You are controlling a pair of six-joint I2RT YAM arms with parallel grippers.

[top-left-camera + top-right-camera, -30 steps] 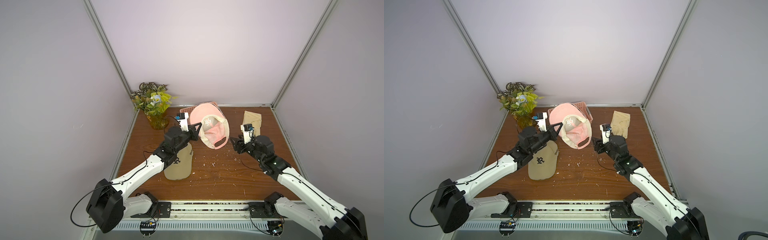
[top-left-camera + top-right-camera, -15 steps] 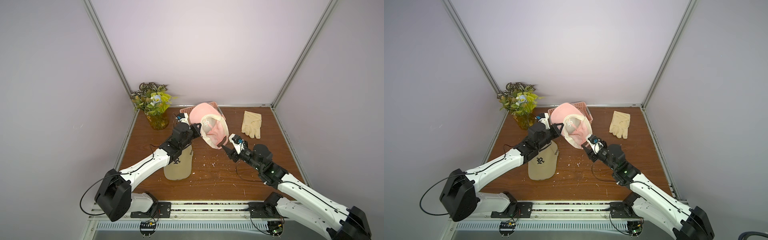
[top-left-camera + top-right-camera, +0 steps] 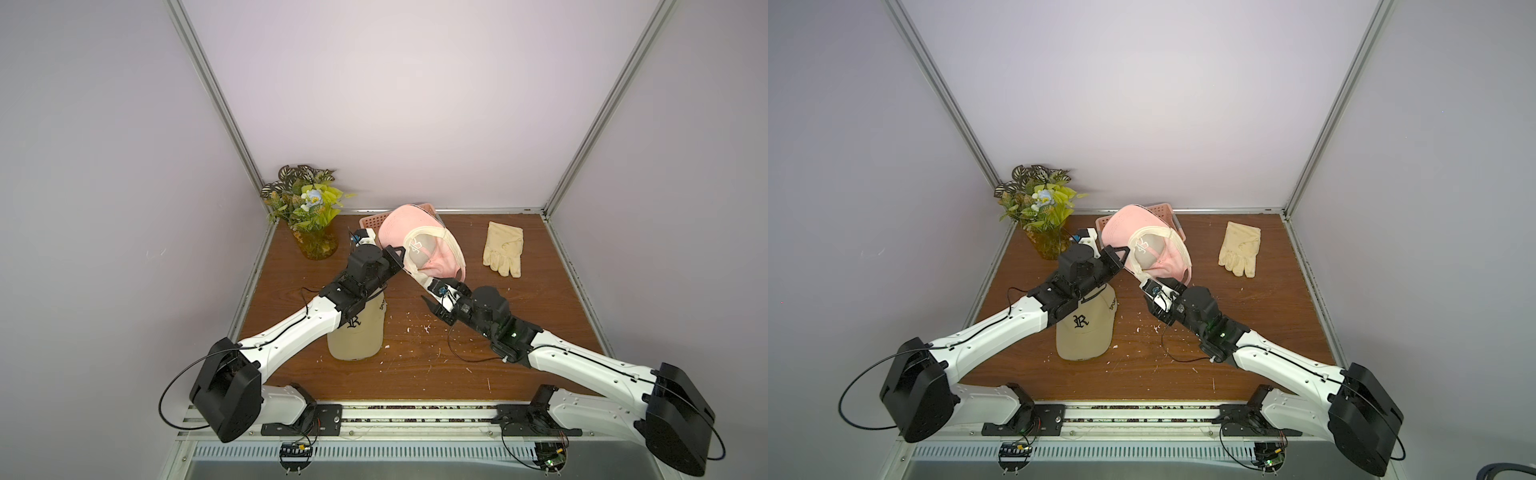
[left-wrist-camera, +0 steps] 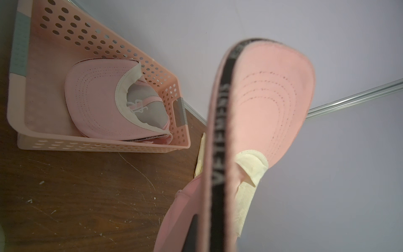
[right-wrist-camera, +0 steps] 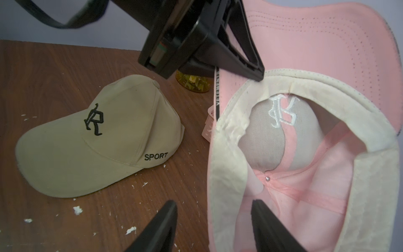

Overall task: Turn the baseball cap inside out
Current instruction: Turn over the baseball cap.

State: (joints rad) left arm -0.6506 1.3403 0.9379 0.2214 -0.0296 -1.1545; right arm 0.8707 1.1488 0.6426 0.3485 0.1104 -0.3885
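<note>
Pink cap (image 3: 440, 259) still pinched by left hand (image 3: 400, 259), right hand (image 5: 212, 220) arrived beneath, jaws apart

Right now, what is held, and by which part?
Left gripper pinches the pink fabric baseball cap by its rim beside the brim; right gripper open, gripping nothing.

Centre: pink cap (image 3: 397, 228); left: beige cap (image 3: 355, 332); right: cream glove.

On the brown wooden tabletop (image 3: 519, 332), a leafy green plant in a yellow glass vase (image 3: 309, 216) stands rear left. A cream fabric glove (image 3: 503, 248) lies rear right and a beige fabric cap (image 3: 357, 336) front left. A pink perforated plastic basket (image 4: 98, 146) sits mid-rear, holding a second pink cap (image 4: 93, 102). The pink fabric baseball cap (image 3: 419, 249) hangs just before it.
</note>
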